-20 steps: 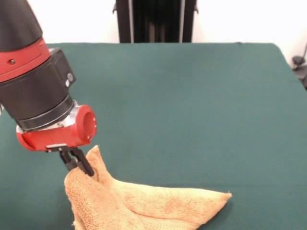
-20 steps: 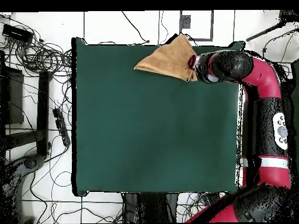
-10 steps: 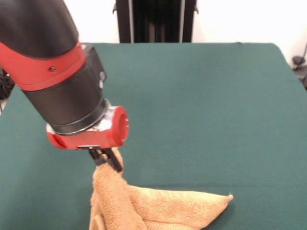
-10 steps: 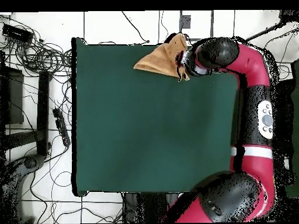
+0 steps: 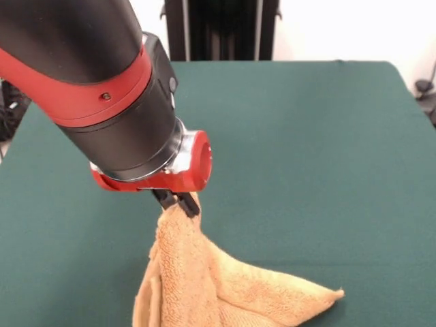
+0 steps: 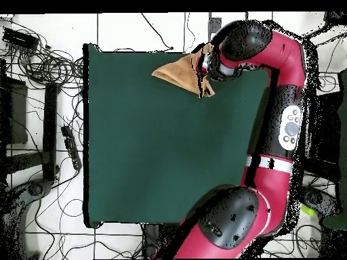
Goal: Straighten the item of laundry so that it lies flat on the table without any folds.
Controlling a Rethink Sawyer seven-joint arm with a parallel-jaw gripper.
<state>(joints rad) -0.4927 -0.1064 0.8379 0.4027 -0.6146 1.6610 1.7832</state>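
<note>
The item of laundry (image 5: pixel 204 279) is an orange-yellow terry towel, bunched and folded at the near edge of the green table (image 5: pixel 320 150) in the front view. One corner is lifted into a peak and pinched by my gripper (image 5: pixel 178 202), which is shut on it. The rest drapes down to a point at the right. From overhead, the towel (image 6: pixel 177 71) lies at the table's (image 6: pixel 156 149) top edge, with my gripper (image 6: pixel 203 66) at its right end.
My thick red and black arm (image 5: pixel 102 88) fills the upper left of the front view. In the overhead view the arm (image 6: pixel 284 122) runs along the table's right side. Cables and stands (image 6: pixel 41 101) lie on the floor off the table's left edge.
My gripper has moved right and up in the front view, carrying the towel's corner. The towel has been pulled taller and dragged along the table's edge.
</note>
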